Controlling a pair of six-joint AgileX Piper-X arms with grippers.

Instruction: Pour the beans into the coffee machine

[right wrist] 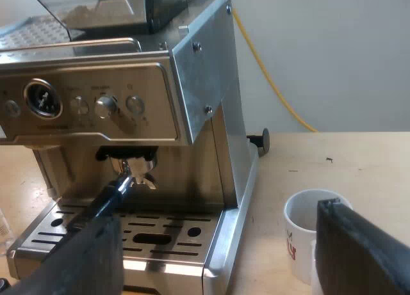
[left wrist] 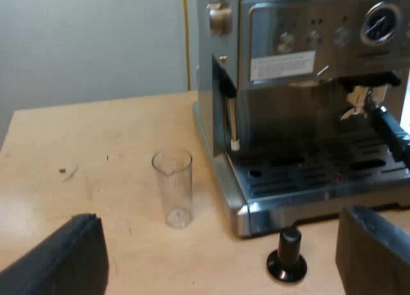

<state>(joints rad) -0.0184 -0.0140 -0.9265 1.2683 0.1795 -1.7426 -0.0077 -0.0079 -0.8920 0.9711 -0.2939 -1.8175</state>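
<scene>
tabletop of pale wood carries a tall, clear, straight-sided measuring glass, standing upright with its long axis vertical and its mouth up. it looks empty; no beans can be made out inside. it stands near the corner of a boxy brushed-steel espresso machine, just apart from it. the left claw hovers over the tabletop, its two broad black fingers spread wide and holding nothing. the glass lies ahead of it, a little farther off, nearer one finger than the other. a small tamper with a black knob stands closer to the claw, at the foot of the machine's slotted drip tray. a metal holder with a dark handle is locked under the machine's front panel.

the right claw faces the machine's front, its fingers also wide apart and empty, with a white ceramic mug near one finger. high and far from it, on the machine's top, sits the smoky, see-through bean hopper.

the left arm looks the nearer to the glass. it would likely close on the smooth round wall from the side and keep the glass upright.
</scene>
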